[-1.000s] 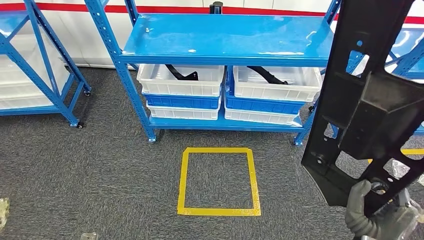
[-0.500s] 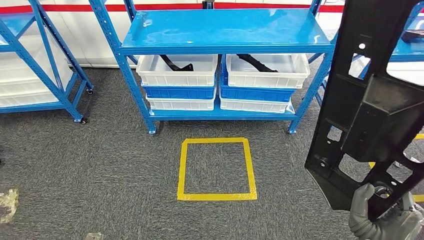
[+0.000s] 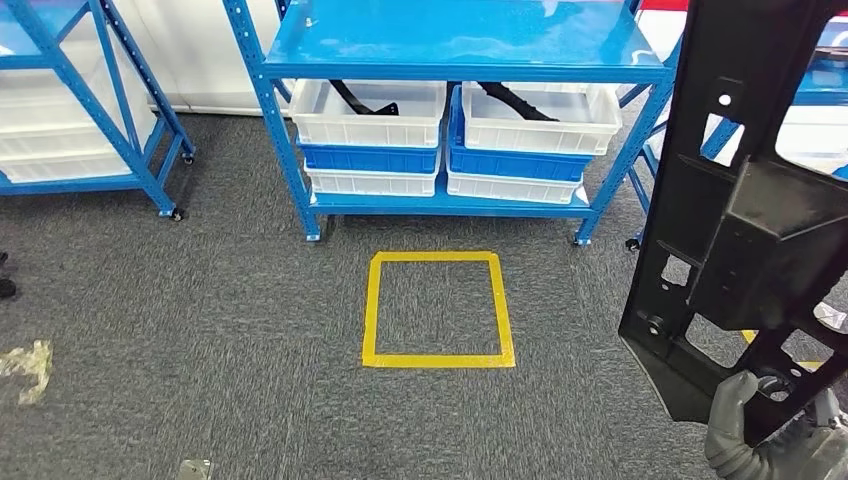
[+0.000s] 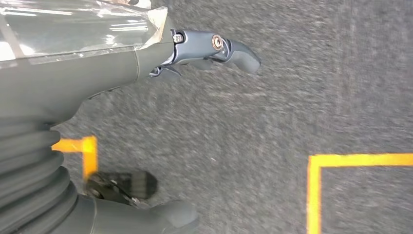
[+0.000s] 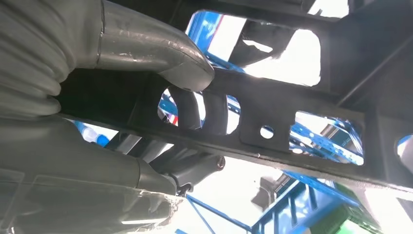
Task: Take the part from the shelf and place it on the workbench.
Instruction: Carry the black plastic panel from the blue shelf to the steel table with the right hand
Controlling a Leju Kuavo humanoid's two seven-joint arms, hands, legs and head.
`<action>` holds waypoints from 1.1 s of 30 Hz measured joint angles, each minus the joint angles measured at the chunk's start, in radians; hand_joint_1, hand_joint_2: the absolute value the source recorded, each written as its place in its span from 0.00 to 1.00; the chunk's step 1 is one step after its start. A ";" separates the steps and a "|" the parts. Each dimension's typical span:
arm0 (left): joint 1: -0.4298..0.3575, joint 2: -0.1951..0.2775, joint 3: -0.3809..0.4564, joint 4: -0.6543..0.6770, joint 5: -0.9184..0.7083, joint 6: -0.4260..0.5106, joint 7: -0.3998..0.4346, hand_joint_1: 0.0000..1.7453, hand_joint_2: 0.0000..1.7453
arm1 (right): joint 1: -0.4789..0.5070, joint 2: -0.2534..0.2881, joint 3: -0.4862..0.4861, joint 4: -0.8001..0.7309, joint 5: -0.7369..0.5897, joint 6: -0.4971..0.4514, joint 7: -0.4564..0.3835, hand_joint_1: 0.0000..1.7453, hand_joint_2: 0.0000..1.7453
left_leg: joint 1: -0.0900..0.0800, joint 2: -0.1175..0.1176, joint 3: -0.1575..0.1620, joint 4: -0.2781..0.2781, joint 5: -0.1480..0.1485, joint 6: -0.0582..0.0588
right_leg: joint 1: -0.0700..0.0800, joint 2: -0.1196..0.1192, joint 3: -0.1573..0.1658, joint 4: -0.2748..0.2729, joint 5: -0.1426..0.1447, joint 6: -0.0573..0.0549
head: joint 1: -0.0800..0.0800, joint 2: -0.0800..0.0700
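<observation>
Part: the black part (image 3: 745,215) is in my right hand (image 3: 765,440), standing tall and nearly upright, to the right of the yellow floor square (image 3: 438,309) and well above the carpet.
Right hand: clamped on the part's lower end; in the right wrist view my thumb (image 5: 146,46) presses one face of a bar and my fingers (image 5: 187,109) hook through a cutout from the other side.
Why held so: I judge that gripping low and keeping it upright keeps its long body off the floor and close to me while I carry it.
Left hand: my left hand (image 4: 97,97) hangs beside me over the carpet, near the yellow square, fingers apart and holding nothing.
Shelf: the blue shelf (image 3: 455,45) stands beyond the yellow square, with white bins (image 3: 372,110) on its lower level holding more black parts.
Worktop: I cannot point to it, so the placing is not yet done.
Room to move: open carpet lies all around the yellow square; the tight spots are the shelf posts just beyond the part's upper half, where I judge a swing could clip it.
</observation>
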 joint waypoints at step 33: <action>0.000 0.010 -0.082 0.012 0.083 0.035 0.019 0.00 1.00 | -0.020 -0.010 0.001 -0.003 0.035 0.000 0.033 1.00 1.00 | -0.003 0.007 0.021 -0.023 -0.008 0.005 | 0.011 0.003 -0.038 0.171 -0.091 -0.015 | 0.008 0.000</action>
